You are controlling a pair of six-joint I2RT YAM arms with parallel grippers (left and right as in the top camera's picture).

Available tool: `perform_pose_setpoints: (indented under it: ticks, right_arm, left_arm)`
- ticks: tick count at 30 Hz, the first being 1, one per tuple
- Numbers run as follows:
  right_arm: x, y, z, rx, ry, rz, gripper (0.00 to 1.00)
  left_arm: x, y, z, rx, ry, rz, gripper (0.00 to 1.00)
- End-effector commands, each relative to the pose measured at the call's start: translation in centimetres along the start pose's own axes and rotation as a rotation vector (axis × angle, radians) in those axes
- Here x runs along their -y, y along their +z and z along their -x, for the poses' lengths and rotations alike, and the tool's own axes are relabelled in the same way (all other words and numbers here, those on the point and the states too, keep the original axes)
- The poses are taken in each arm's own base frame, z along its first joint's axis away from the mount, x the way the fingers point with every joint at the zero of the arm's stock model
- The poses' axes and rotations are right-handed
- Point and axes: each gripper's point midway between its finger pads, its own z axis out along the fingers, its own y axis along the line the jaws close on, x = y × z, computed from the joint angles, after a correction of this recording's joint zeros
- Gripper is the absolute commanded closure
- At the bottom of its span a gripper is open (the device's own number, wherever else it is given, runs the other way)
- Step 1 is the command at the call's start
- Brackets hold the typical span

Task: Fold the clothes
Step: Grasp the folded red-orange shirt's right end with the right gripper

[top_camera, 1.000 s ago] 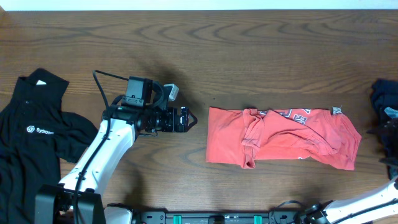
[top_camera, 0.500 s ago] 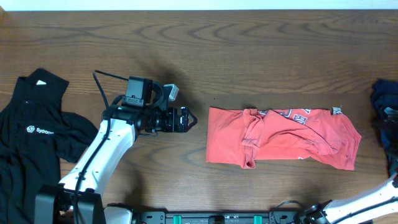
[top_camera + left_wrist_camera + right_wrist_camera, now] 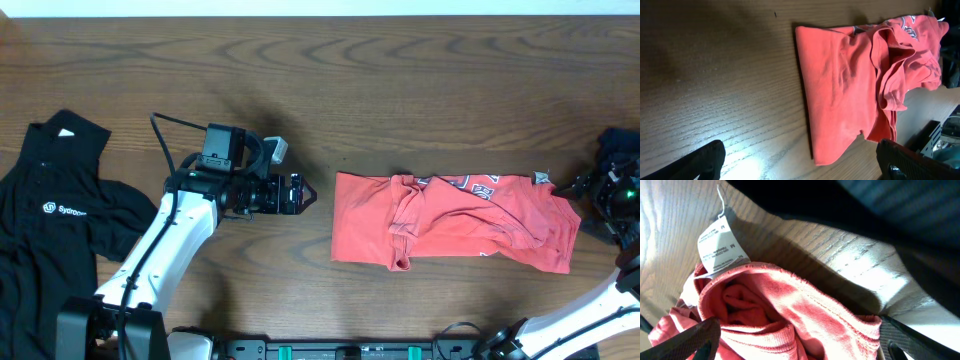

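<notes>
Overhead: coral-red soft T-shirt [image 3: 455, 232] part-folded mid-frame, black collared shirt [image 3: 50, 230] at left looks unfolded; left claw [image 3: 305, 194] and right claw [image 3: 585, 205] spread, empty.

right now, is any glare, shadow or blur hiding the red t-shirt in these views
overhead: even light, sharp, the coral-red T-shirt reads clearly; left wrist: a white glare patch on the wooden table beside the shirt, shirt itself clear; right wrist: the white care tag is clear, top right is dark navy cloth.
</notes>
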Motion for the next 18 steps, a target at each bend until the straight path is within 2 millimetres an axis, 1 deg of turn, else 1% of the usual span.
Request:
perform_pose_setpoints:
  ticks: [1, 4, 8, 15, 18]
  right_arm:
    - [1.0, 2.2, -1.7, -0.057, 0.018, 0.009, 0.04]
    - [0.6, 3.0, -2.2, -0.059, 0.008, 0.046, 0.09]
    - [0.4, 4.1, -2.8, -0.072, -0.004, 0.05, 0.07]
    - [-1.8, 5.2, -3.2, -0.101, -0.064, 0.067, 0.07]
    - [-2.7, 5.6, -3.4, -0.114, -0.109, 0.069, 0.06]
  left_arm:
    - [0.2, -0.2, 0.3, 0.009, 0.022, 0.008, 0.02]
    - [0.2, -0.2, 0.3, 0.006, 0.021, 0.009, 0.02]
    - [0.2, -0.2, 0.3, 0.006, 0.02, 0.009, 0.02]
    - [0.2, -0.2, 0.3, 0.006, 0.02, 0.009, 0.02]
    - [0.2, -0.2, 0.3, 0.006, 0.02, 0.009, 0.02]
